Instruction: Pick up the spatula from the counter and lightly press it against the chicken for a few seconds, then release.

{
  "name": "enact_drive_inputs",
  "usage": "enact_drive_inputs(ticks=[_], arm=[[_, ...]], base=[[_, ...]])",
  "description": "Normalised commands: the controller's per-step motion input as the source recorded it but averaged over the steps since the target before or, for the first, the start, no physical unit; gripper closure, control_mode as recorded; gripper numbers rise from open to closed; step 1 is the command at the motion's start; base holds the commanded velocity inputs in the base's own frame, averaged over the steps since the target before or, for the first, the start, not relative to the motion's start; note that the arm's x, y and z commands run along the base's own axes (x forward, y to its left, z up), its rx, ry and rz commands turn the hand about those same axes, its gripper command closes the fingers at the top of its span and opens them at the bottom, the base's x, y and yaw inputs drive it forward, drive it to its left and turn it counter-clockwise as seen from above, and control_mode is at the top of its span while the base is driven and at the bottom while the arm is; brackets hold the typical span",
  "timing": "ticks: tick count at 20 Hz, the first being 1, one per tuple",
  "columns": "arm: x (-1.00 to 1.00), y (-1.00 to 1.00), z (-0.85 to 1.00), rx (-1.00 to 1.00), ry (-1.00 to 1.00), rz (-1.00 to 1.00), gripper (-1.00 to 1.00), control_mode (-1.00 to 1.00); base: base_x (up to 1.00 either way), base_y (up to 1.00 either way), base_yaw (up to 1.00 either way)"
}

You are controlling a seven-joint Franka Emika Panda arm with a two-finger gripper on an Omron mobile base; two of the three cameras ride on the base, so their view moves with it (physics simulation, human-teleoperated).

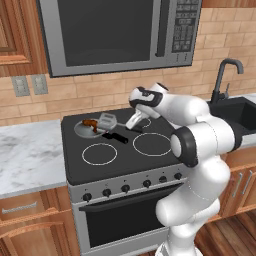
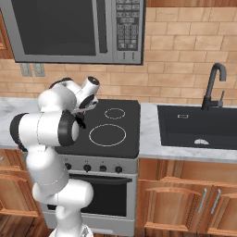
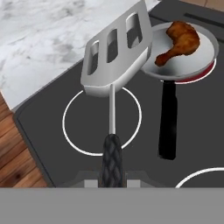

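My gripper is shut on the dark ribbed handle of a metal spatula. In the hand view the gripper holds the handle at the bottom, and the slotted spatula blade hangs above the stove's left side, next to the pan. A browned chicken leg lies in a small grey pan on the back left burner. The blade's edge overlaps the pan's rim in this view but stands apart from the chicken. The pan's black handle points toward me.
The black stovetop has ringed burners, with a marble counter to its left. A microwave hangs above. To the right are a dark sink and a black faucet.
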Motion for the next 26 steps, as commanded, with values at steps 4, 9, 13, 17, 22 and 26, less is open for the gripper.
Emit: enact_drive_inputs(ticks=[4, 9, 13, 17, 22, 26], arm=[[0.10, 0.10, -0.06, 0.00, 0.00, 0.00, 1.00, -1.00], [0.09, 0.09, -0.08, 0.00, 0.00, 0.00, 1.00, -1.00], [0.07, 0.05, -0.06, 0.00, 0.00, 0.00, 1.00, -1.00], [0.11, 0.07, -0.06, 0.00, 0.00, 0.00, 1.00, -1.00], [0.16, 0.05, -0.08, 0.00, 0.00, 0.00, 1.00, -1.00], [0.20, 0.00, -0.06, 0.00, 0.00, 0.00, 1.00, -1.00]], base=[[0.00, 0.00, 0.00], [0.00, 0.00, 0.00], [0.00, 0.00, 0.00], [0.00, 0.00, 0.00], [0.00, 0.00, 0.00], [0.00, 0.00, 0.00]])
